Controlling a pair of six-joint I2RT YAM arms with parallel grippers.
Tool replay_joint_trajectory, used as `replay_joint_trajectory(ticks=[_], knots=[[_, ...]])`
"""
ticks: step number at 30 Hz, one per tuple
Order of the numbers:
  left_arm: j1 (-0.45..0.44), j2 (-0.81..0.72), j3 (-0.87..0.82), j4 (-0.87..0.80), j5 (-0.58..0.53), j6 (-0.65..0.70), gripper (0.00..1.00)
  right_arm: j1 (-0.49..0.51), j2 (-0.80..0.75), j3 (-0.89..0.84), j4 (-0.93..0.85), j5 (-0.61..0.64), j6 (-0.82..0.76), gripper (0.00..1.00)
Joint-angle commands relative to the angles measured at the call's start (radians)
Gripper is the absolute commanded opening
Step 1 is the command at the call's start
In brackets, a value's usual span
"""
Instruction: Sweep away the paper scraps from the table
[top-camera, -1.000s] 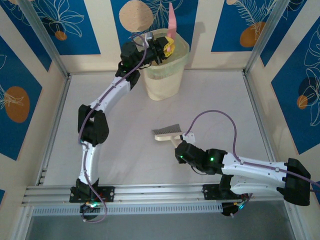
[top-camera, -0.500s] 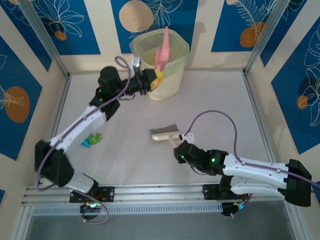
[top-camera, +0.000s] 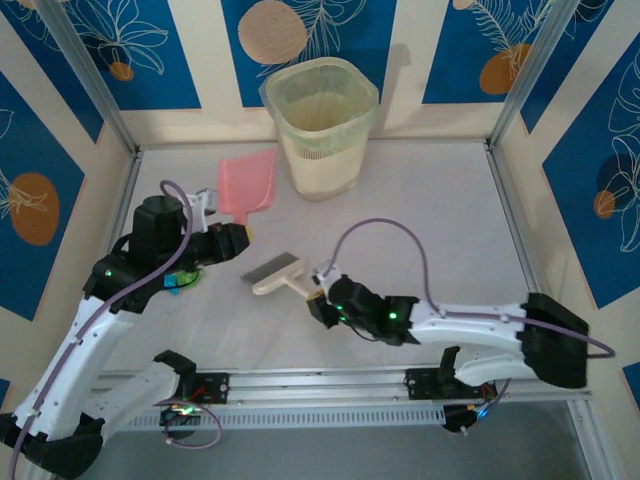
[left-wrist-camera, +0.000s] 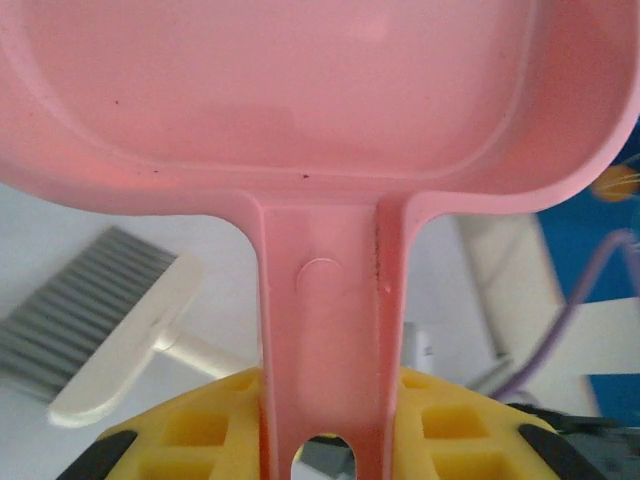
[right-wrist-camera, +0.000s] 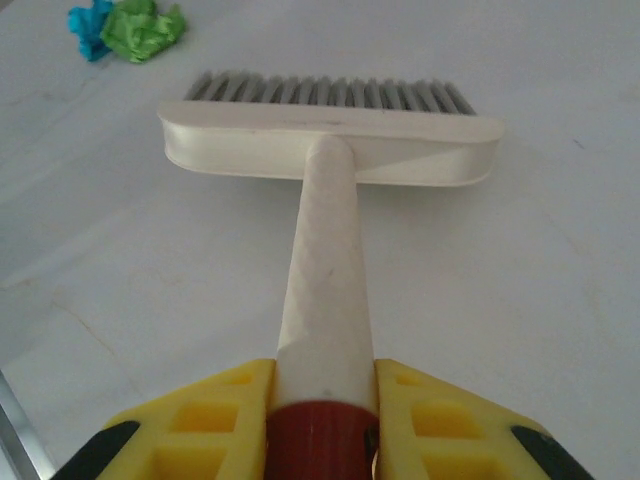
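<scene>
Two paper scraps, one green and one cyan, lie on the table at the left, partly tucked under my left arm. In the right wrist view the paper scraps sit beyond the brush's left end. My left gripper is shut on the handle of a pink dustpan, whose pan points toward the back wall. The left wrist view shows the dustpan with the left gripper on its handle. My right gripper is shut on the handle of a cream brush, bristles toward the scraps. The right gripper clamps the brush.
A pale yellow bin stands at the back centre against the wall. Aluminium rails edge the table at the left, right and front. The brush lies just left of the dustpan handle in the left wrist view.
My left arm swung down and left from the bin, bringing the dustpan lower and nearer the scraps. My right arm pushed the brush leftward toward them.
</scene>
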Motion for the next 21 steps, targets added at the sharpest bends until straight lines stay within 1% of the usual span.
replay_joint_trajectory(ticks=[1,4,8,12,15,18,21], knots=[[0.059,-0.016,0.011,-0.191,-0.091,0.166,0.00,0.036,0.117,0.142,0.140,-0.035,-0.111,0.00],[0.108,-0.042,-0.035,-0.205,-0.091,0.206,0.00,0.059,0.213,0.228,0.143,-0.037,-0.129,0.00],[0.158,-0.071,-0.104,-0.210,-0.104,0.238,0.00,0.080,0.265,0.289,0.093,0.020,-0.147,0.00],[0.162,-0.141,-0.166,-0.175,-0.186,0.234,0.00,0.080,0.251,0.287,0.086,0.011,-0.145,0.00],[0.162,-0.191,-0.232,-0.118,-0.198,0.213,0.00,0.086,0.262,0.288,0.141,-0.040,-0.174,0.00],[0.163,-0.216,-0.258,-0.088,-0.217,0.209,0.00,0.093,0.326,0.341,0.161,-0.059,-0.204,0.00],[0.177,-0.219,-0.261,-0.081,-0.226,0.213,0.00,0.093,0.404,0.426,0.154,-0.050,-0.208,0.00]])
